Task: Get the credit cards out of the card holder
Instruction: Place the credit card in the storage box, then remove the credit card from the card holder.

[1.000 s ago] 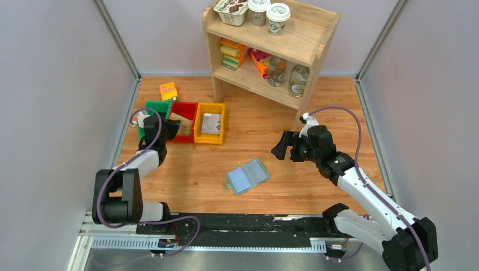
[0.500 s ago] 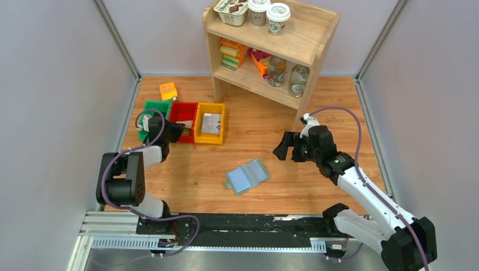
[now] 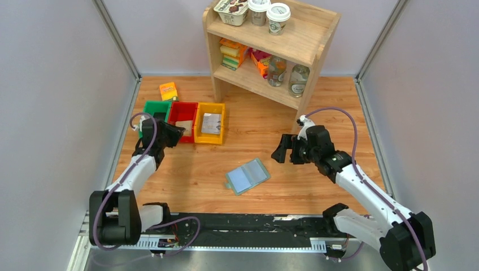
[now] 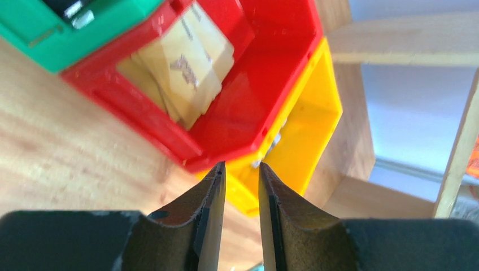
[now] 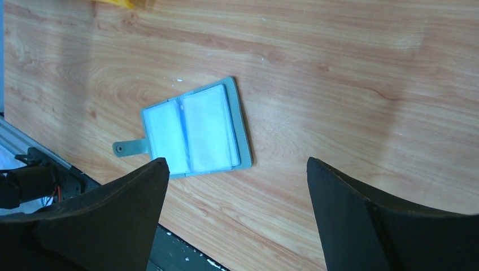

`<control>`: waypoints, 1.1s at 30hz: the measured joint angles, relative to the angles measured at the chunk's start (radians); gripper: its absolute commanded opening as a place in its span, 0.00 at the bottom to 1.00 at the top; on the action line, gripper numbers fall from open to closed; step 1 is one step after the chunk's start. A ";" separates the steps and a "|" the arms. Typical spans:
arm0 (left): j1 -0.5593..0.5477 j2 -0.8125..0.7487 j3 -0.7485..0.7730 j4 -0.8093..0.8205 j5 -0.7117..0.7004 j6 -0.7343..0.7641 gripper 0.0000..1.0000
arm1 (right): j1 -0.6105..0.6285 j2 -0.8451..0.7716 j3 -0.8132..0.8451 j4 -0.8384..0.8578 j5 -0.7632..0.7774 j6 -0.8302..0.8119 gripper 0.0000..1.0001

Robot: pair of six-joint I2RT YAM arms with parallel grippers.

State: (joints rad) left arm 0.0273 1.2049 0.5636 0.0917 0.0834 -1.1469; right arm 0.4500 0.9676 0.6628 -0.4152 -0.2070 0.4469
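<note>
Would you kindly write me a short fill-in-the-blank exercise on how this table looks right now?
1. The card holder lies unfolded, pocket panels facing ____.
2. A tan card sits in the ____ bin.
3. The right pincer, jaws wide apart above the card holder, grips ____.

Missing words: up; red; nothing.

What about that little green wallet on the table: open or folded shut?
Open: the card holder lies spread flat, both pale inner panels facing up side by side.
</note>
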 measured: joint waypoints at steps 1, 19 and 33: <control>-0.011 -0.024 0.000 -0.039 0.007 0.013 0.36 | 0.000 0.012 0.002 -0.001 -0.012 0.000 0.94; -0.719 -0.171 0.042 -0.475 -0.032 0.171 0.38 | 0.154 0.323 0.093 -0.003 -0.087 0.001 0.72; -0.866 0.126 0.068 -0.426 -0.051 0.151 0.22 | 0.287 0.552 0.162 -0.005 0.008 0.034 0.71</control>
State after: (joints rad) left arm -0.8387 1.3308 0.6312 -0.3344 0.0326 -0.9955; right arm 0.7368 1.5196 0.8246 -0.4198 -0.1993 0.4812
